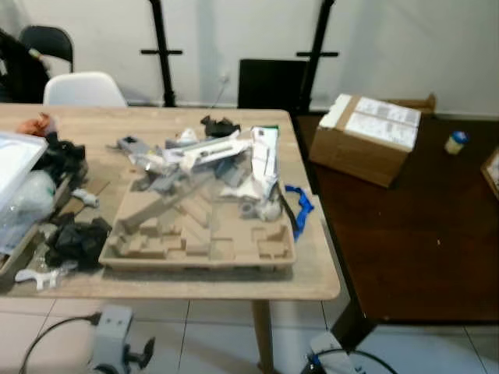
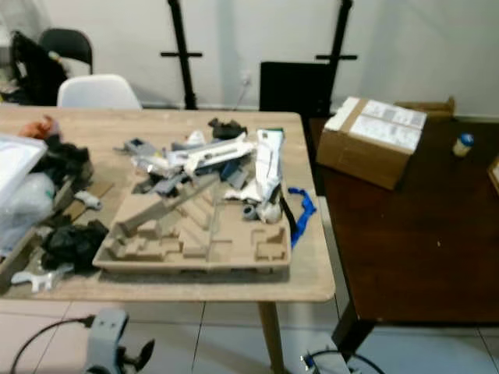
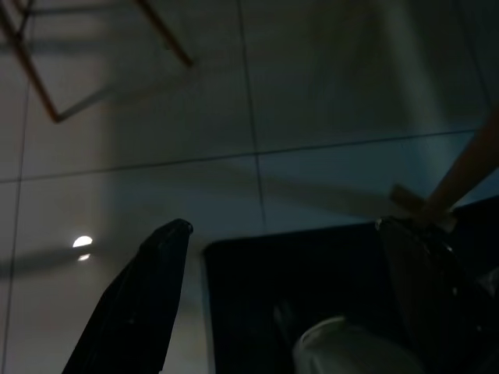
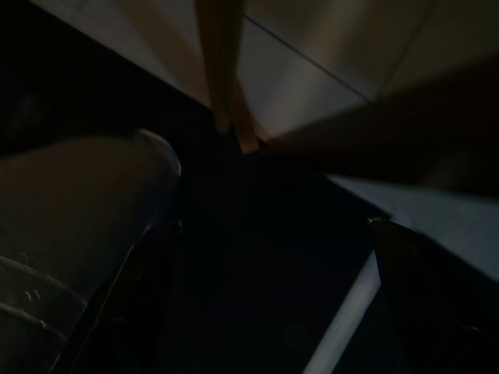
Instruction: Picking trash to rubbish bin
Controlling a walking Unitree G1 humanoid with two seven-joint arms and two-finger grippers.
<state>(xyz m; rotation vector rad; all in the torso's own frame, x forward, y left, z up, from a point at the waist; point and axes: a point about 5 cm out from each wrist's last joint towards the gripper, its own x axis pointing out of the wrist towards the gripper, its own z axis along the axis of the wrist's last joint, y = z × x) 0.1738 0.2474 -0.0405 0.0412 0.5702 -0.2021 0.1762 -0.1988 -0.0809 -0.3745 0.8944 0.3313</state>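
Trash is heaped on a light wooden table. A moulded cardboard pulp tray lies near the front edge, with white and grey wrappers and plastic scraps piled on its far side. A blue strap lies next to the tray's right end. Crumpled black pieces and a clear plastic bag sit at the table's left. Both arms hang low. My left gripper is open over a tiled floor and a dark mat. My right gripper is open too, in deep shade beside a table leg.
A dark brown table adjoins on the right, bearing a cardboard box and a small bottle. A white chair and a black chair stand behind. Two black stand poles rise along the wall.
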